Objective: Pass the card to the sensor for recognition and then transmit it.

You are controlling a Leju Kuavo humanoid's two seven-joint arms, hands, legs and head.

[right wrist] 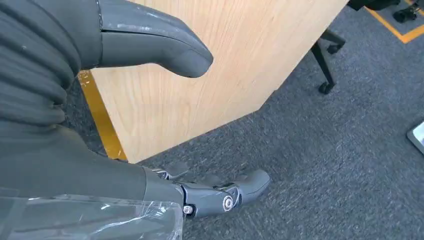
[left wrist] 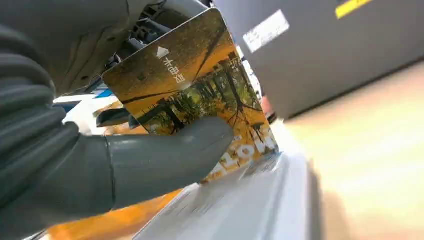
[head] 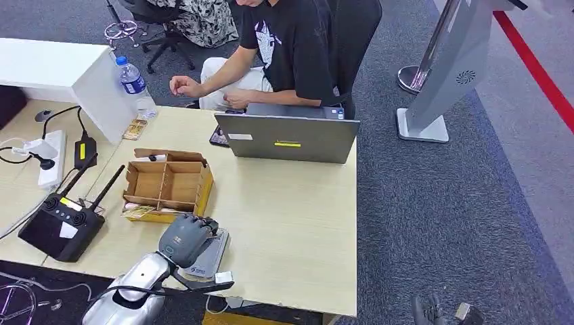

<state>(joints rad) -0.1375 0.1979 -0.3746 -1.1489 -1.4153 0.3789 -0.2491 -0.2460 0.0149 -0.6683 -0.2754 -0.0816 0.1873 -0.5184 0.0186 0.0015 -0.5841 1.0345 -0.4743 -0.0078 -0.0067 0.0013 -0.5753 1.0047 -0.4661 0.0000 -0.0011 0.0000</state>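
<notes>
Presently the left hand [head: 186,238] pinches the card [left wrist: 192,95] between thumb and fingers [left wrist: 165,157], holding it edge-down just above the grey sensor [head: 211,256] at the near edge of the worktop [head: 291,223]. The right hand [right wrist: 75,100] hangs beside the worktop over carpet, its fingers apart and holding nothing.

Risks, as judged: the card stands tilted to the sensor face, so a read may fail unless it is laid flatter or brought closer. The hold covers only the card's lower part; pressing against the sensor could pivot the card out of the pinch. The sensor sits close to the worktop edge and a push might shift it outward.

Surroundings: a partitioned cardboard box [head: 166,186] stands just beyond the hand, a black controller [head: 61,227] to its left. A laptop [head: 288,135] and a seated person [head: 284,51] occupy the far side, where any handover would have to clear the laptop lid.
</notes>
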